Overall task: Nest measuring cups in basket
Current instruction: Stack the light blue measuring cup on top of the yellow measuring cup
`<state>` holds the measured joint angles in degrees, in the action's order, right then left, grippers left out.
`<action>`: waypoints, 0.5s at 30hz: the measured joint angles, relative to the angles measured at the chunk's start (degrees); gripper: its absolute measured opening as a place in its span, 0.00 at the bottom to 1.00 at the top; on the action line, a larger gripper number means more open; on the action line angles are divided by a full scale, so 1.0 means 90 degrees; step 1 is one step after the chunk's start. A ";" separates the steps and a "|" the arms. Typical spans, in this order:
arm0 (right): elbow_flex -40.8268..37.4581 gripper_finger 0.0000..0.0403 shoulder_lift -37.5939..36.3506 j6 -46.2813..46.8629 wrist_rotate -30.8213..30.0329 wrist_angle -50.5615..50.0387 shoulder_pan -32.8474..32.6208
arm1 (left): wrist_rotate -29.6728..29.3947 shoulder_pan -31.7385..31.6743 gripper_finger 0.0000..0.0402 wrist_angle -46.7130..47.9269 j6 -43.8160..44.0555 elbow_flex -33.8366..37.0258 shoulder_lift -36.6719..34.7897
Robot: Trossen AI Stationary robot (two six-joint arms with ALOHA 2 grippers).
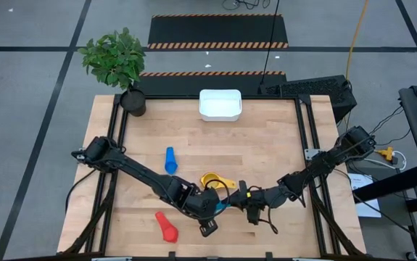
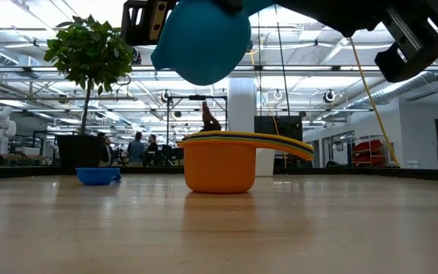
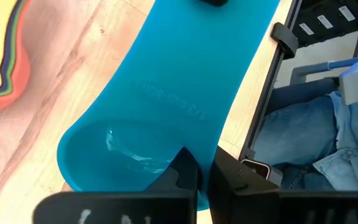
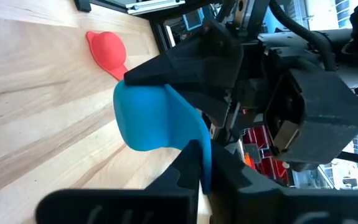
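Note:
A light blue measuring cup [image 2: 203,38] hangs above the table between my two grippers, over the near middle. My left gripper [image 3: 205,180] is shut on its bowl end. My right gripper [image 4: 207,165] is shut on its handle end. Just beyond it, a nested stack of cups [image 1: 214,180], orange at the bottom with yellow on top, rests on its base on the table. A blue cup [image 1: 170,161] lies farther left, and a red cup [image 1: 167,227] lies near the front edge. The white basket [image 1: 220,104] stands at the far edge. My left gripper holds the light blue cup by its bowl's wall [image 3: 166,163], with one finger [image 3: 183,174] inside the bowl and the other outside. It comes slanting down from the table's left. The cup is lifted clear of the table. My right gripper pinches the flat handle's free end [image 4: 205,146] between its two fingers. It comes nearly level from the table's right and lies along the handle. The bowl [image 4: 146,118] points away from it, toward the left gripper.
A potted plant [image 1: 121,61] stands at the table's far left corner, left of the basket. Black frame rails [image 1: 311,145] run along the table's left and right sides. Bare wood lies between the stack and the basket.

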<state>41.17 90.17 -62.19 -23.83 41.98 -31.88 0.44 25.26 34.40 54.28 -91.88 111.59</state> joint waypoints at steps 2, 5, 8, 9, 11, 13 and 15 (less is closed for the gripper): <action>0.0000 0.02 0.0000 0.0000 -0.0008 -0.0017 0.0000 | -0.0160 0.0004 0.02 0.0004 -0.0004 0.0000 0.0000; -0.0006 0.01 -0.0002 0.0001 -0.0063 -0.0063 -0.0003 | -0.0635 0.0015 0.10 0.0029 -0.0042 0.0000 0.0000; -0.0010 0.00 0.0000 -0.0004 -0.0241 -0.0093 -0.0050 | -0.1134 0.0044 0.22 0.0018 -0.0068 0.0000 0.0000; -0.0010 0.00 0.0000 -0.0036 -0.0368 -0.0090 -0.0068 | -0.1232 0.0044 0.26 0.0003 -0.0110 0.0000 0.0000; -0.0008 0.00 0.0000 -0.0139 -0.0676 -0.0149 -0.0098 | -0.1331 0.0046 0.35 -0.0017 -0.0206 0.0000 0.0000; -0.0007 0.00 0.0000 -0.0225 -0.1010 -0.0192 -0.0135 | -0.1500 0.0041 0.43 0.0007 -0.0250 0.0000 0.0000; -0.0007 0.00 0.0000 -0.0317 -0.1360 -0.0192 -0.0149 | -0.1781 0.0041 0.50 0.0037 -0.0311 0.0000 -0.0002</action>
<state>41.10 90.17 -65.04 -36.08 40.25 -33.22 -15.59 25.63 34.73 51.49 -91.88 111.57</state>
